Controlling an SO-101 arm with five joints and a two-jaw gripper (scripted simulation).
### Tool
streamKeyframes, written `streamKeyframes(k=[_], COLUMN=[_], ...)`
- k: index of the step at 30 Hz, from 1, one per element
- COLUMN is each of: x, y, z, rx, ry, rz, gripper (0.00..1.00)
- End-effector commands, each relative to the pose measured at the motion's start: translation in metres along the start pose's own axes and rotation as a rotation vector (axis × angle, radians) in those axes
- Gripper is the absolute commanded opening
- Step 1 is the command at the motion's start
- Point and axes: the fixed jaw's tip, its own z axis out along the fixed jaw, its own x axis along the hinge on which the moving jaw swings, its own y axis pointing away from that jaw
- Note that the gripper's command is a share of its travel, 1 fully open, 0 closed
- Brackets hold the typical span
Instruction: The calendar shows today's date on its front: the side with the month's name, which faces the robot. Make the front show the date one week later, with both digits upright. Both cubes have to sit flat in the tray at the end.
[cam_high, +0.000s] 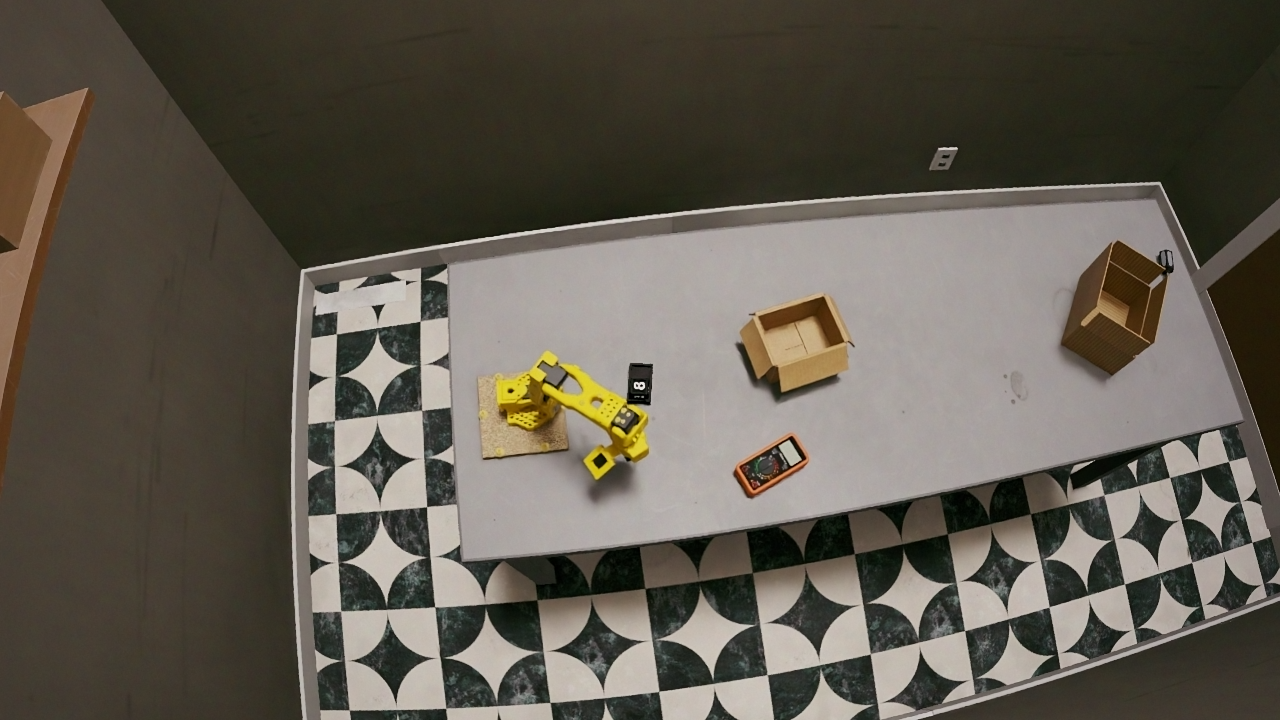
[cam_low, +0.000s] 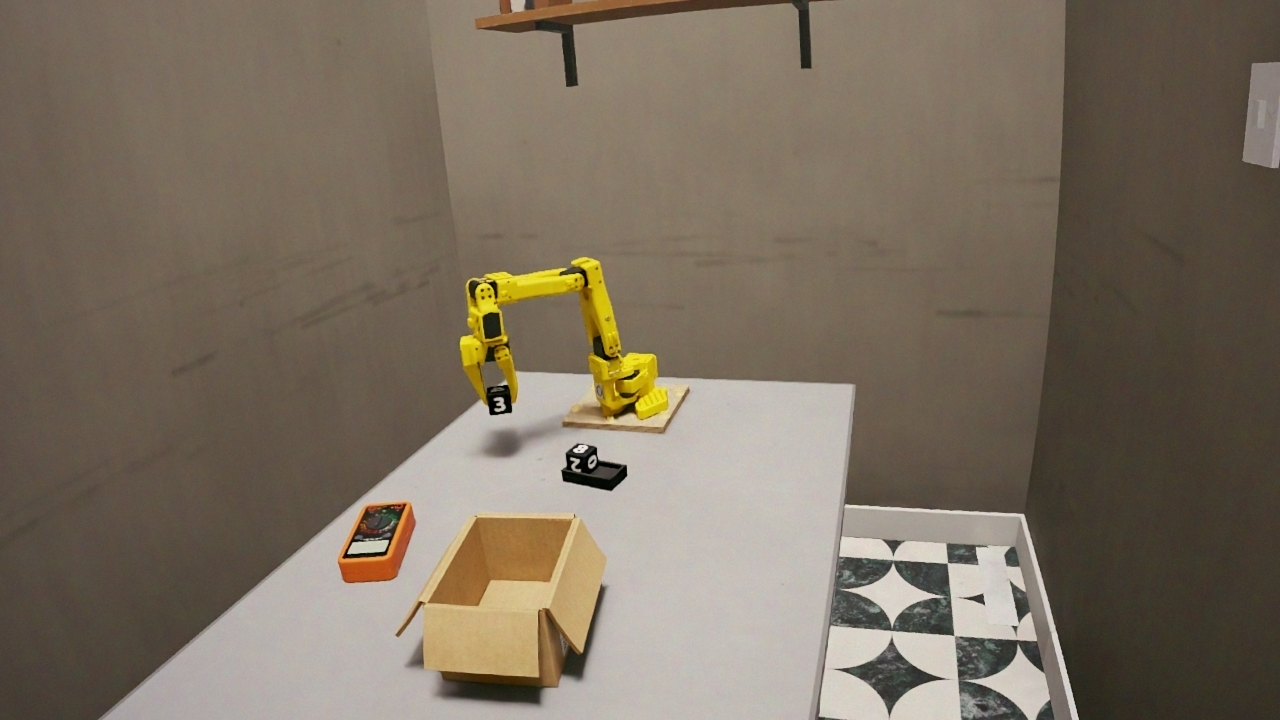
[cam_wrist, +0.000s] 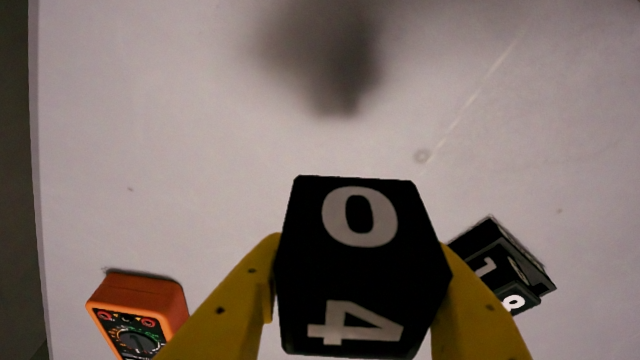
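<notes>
The yellow pincer (cam_low: 498, 394) (cam_wrist: 357, 270) was grasping one black cube (cam_low: 499, 402) (cam_wrist: 352, 265) by opposite sides above the bench (cam_high: 698, 268) (cam_low: 698, 555) (cam_wrist: 165, 125), leaving the faces with 0 and 4 free of the fingers, probably so it could be turned without covering them. The other cube (cam_high: 639, 385) (cam_low: 581, 458) (cam_wrist: 517, 297), an 8 on top, sat in one end of the black tray (cam_high: 640, 367) (cam_low: 593, 482) (cam_wrist: 492, 225), near the arm, while the tray's other end seemingly awaited the held one.
</notes>
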Motion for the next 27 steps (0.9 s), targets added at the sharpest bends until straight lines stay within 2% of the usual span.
streamKeyframes(k=[1,5,8,19,27], x=[-0.026,-0.044,-0.05,-0.051,-0.051], y=[0.01,0.015,0.016,0.016,0.017], z=[0.001,0.001,0.001,0.002,0.013], rx=[0.008,0.008,0.008,0.008,0.008], ry=[-0.005,-0.007,-0.008,-0.008,-0.008], rz=[0.117,0.201,0.228,0.233,0.233], gripper=[0.0,0.0,0.0,0.0,0.0])
